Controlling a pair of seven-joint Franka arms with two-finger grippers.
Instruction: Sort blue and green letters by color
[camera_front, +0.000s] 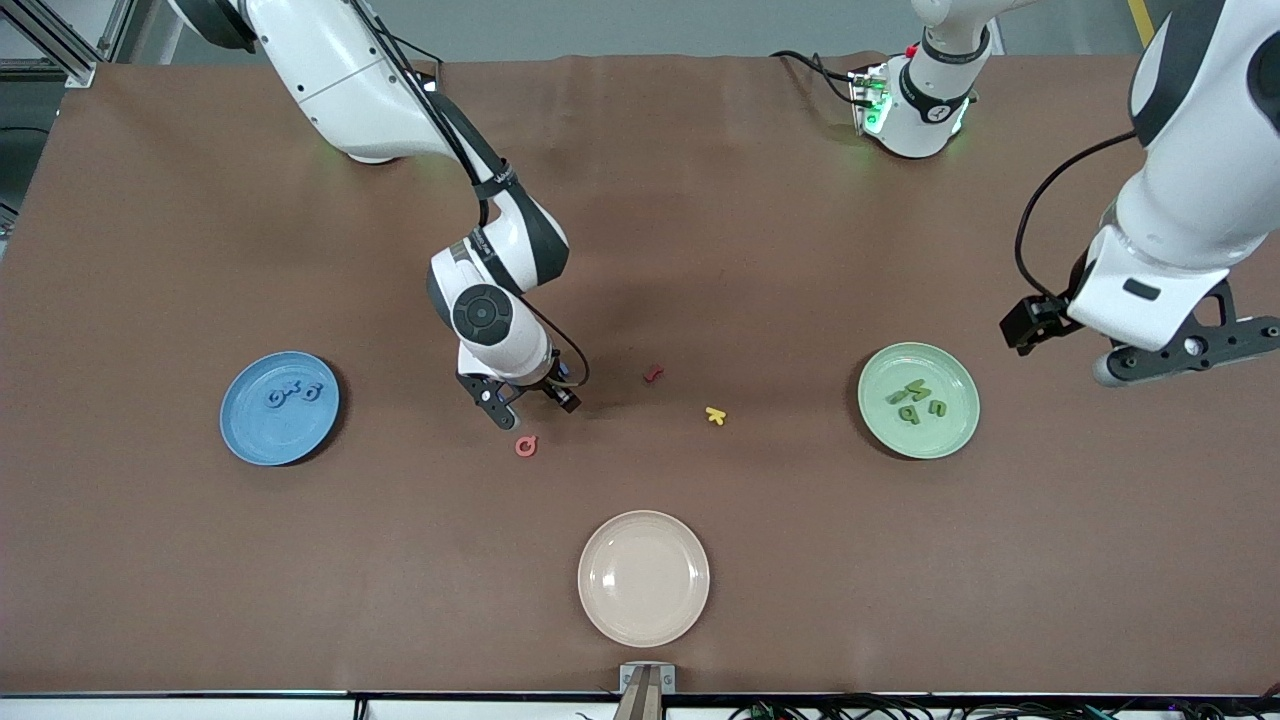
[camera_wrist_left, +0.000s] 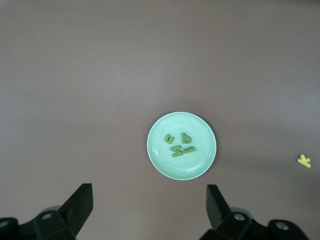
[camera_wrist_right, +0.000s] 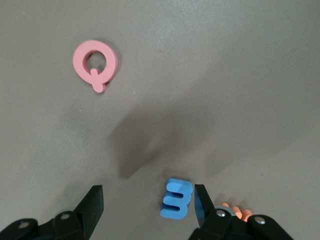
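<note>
Our right gripper (camera_wrist_right: 147, 210), jaws open round flat blue foam letter (camera_wrist_right: 176, 198) mid-table, risks nipping neighbouring orange letter (camera_wrist_right: 234, 210); left gripper (camera_wrist_left: 149, 210) open, moving high over table.

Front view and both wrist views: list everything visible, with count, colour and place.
blue plate: one, toward the right arm's end.
blue letters on it: about three, clustered.
blue letter: one, on the table between the right gripper's fingers.
green plate: one, toward the left arm's end.
green letters: four, on the green plate.
cream plate: one, nearest the front camera.
pink letter, red letter, yellow letter: one each, mid-table.
orange letter: one, beside the right gripper.
right gripper: open, low over the blue letter.
left gripper: open, moving near the green plate.
</note>
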